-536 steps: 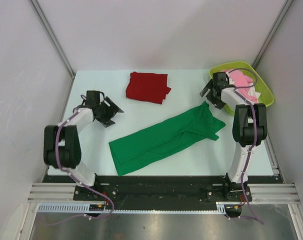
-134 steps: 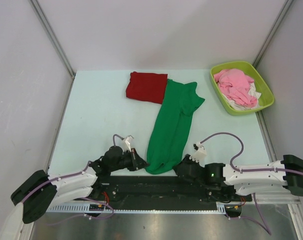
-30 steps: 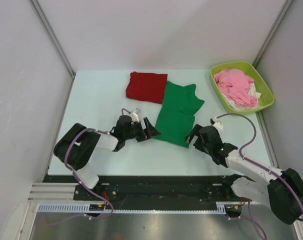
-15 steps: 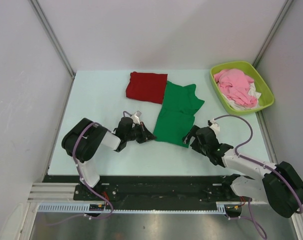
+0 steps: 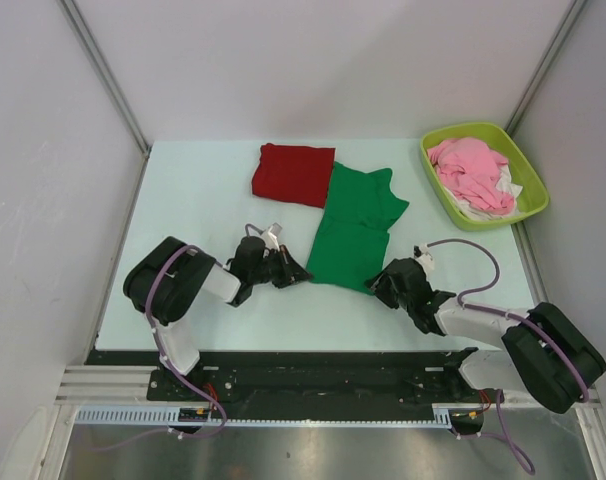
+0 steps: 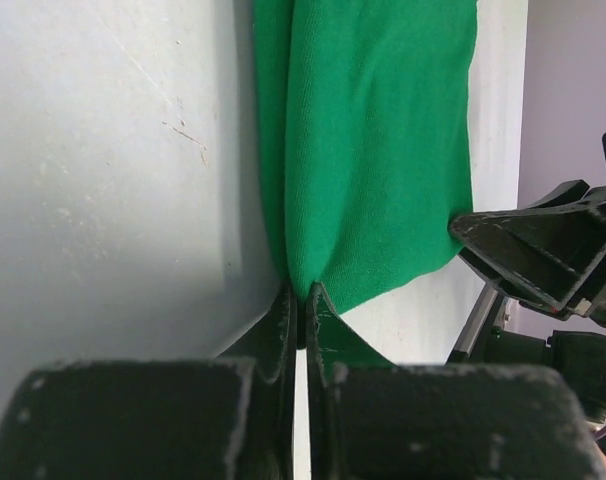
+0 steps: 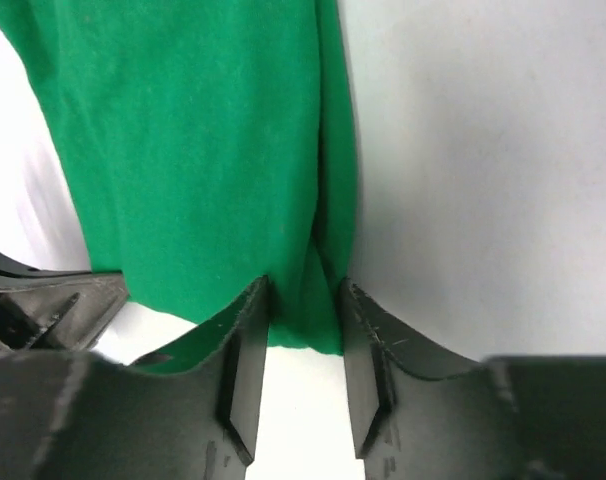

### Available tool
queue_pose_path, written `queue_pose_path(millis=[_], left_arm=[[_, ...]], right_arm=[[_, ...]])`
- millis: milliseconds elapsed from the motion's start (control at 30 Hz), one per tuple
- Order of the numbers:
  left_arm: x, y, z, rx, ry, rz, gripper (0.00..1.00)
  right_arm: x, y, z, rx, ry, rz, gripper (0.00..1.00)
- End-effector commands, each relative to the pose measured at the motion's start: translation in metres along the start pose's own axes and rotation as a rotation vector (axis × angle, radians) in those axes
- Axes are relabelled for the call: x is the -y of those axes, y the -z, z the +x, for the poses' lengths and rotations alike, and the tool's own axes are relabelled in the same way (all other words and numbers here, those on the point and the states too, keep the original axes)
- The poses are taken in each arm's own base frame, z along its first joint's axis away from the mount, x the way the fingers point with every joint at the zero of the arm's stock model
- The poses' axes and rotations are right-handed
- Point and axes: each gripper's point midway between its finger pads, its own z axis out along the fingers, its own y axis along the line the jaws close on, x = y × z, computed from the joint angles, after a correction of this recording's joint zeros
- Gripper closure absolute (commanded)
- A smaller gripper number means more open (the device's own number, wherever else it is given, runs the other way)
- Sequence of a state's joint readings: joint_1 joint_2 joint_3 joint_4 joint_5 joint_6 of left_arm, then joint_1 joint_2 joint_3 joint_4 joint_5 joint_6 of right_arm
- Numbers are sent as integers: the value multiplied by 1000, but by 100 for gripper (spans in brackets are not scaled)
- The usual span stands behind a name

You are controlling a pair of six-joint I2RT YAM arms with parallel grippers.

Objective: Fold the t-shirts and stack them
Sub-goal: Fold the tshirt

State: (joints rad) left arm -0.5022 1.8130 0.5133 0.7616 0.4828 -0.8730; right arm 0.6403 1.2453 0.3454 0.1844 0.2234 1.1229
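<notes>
Even, diffuse overhead light fills the top view: the table (image 5: 183, 190) reads pale and flat, shadows are faint and short, and the frame stays sharp to its edges. In the left wrist view the green shirt (image 6: 373, 150) shows its weave crisply and throws a dark band along its left edge, while the left gripper (image 6: 301, 297) looms black and blurred. In the right wrist view the table burns out to white at upper left, and the right gripper (image 7: 303, 292) is out of focus.

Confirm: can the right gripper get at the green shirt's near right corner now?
Likely yes: the right gripper straddles the near right corner of the green t-shirt, jaws apart with cloth between them; nothing blocks it.
</notes>
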Motion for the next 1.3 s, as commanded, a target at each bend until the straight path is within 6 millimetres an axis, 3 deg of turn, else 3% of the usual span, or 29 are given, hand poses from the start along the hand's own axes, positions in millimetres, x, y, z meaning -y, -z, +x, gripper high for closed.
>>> queue_pose_path(millis=[0,33,67,100,233,333,367,467,633,667,700,800,833,933,1033,1067,1267], left_arm=[[-15,8,27,-69,34,-53,100],[-13,9,28,-68,35,-48,100],[-11,9,29,-68,32,-42,100],[-9,11,31,-63,35,-33,100],[-6,18,49,-77,12,-43,100],[1,25,75,-106,4,-31,100],[5,30,91,-133,-4,-23,100],[19,41,112,-132,0,6,100],[29,60,143,-132,-23,1,100],[21,65,150,-139,-14,-37,100],[31,69,150,-120,-23,-12,100],[27,80,166,-116,-23,-50,100],[37,85,171,-116,-31,-19,100],[37,93,172,-91,-27,-37,100],[58,97,156,-45,-66,-15,100],[71,98,146,-22,-97,-6,100],[125,98,105,40,-168,87,100]], right_arm=[[10,0,10,-24,-18,23,68],[12,1,11,-22,-19,28,75],[14,1,9,-9,-18,34,95],[17,2,8,-7,-15,46,100],[23,10,5,6,14,71,100],[28,24,8,-2,60,86,100],[29,28,9,-3,72,87,100],[39,50,20,-17,128,112,100],[36,82,48,-67,158,61,100],[36,86,53,-75,167,53,100],[40,91,56,-78,180,59,100],[44,104,72,-86,214,46,100],[44,104,72,-67,200,51,100],[34,113,78,-57,249,10,100],[11,120,77,-28,299,-67,100],[-8,125,74,-15,317,-117,100],[-69,136,44,36,343,-276,100]])
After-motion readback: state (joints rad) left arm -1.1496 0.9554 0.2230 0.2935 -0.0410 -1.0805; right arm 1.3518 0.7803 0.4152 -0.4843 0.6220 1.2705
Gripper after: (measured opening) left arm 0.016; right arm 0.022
